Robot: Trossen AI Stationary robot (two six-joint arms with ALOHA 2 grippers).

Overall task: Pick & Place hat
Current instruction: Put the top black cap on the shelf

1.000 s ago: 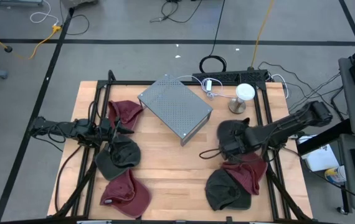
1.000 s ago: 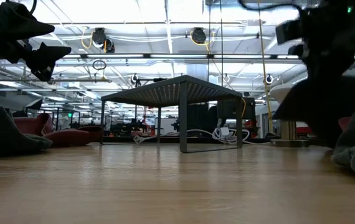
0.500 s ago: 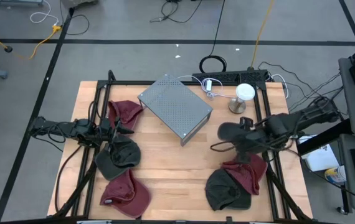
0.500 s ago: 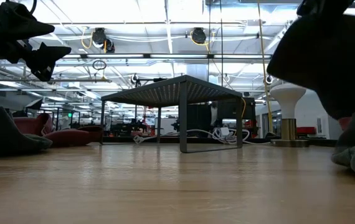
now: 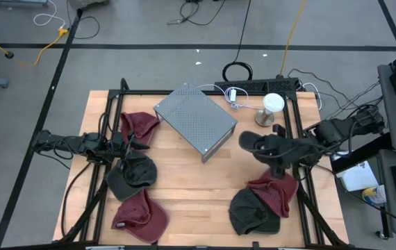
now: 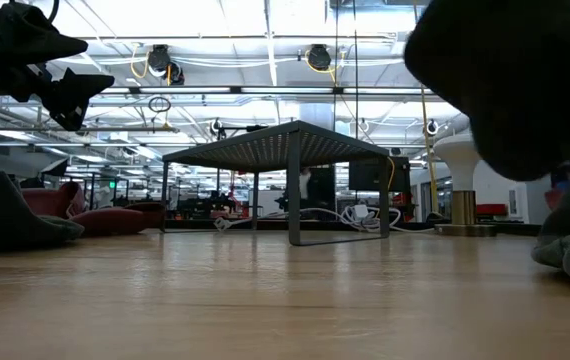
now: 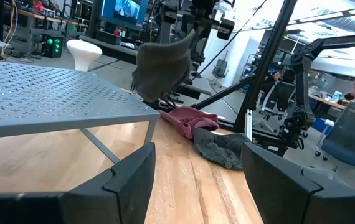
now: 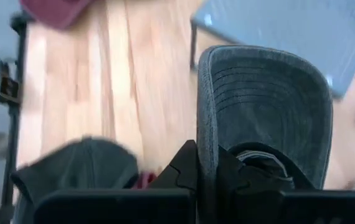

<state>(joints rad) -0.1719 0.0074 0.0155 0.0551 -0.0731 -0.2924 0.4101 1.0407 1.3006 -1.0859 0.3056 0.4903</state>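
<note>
High view, left to right: the left claw [image 5: 130, 142], fingers spread, waits at centre left above soft dark and maroon caps. A perforated grey metal stand [image 5: 196, 119] sits upper centre. Right of centre, the right claw [image 5: 276, 149] pinches a limp dark fabric hat [image 5: 255, 144] above the wooden counter [image 5: 184, 180]. Gripped only at its edge, the hat could slip or snag on the stand.
</note>
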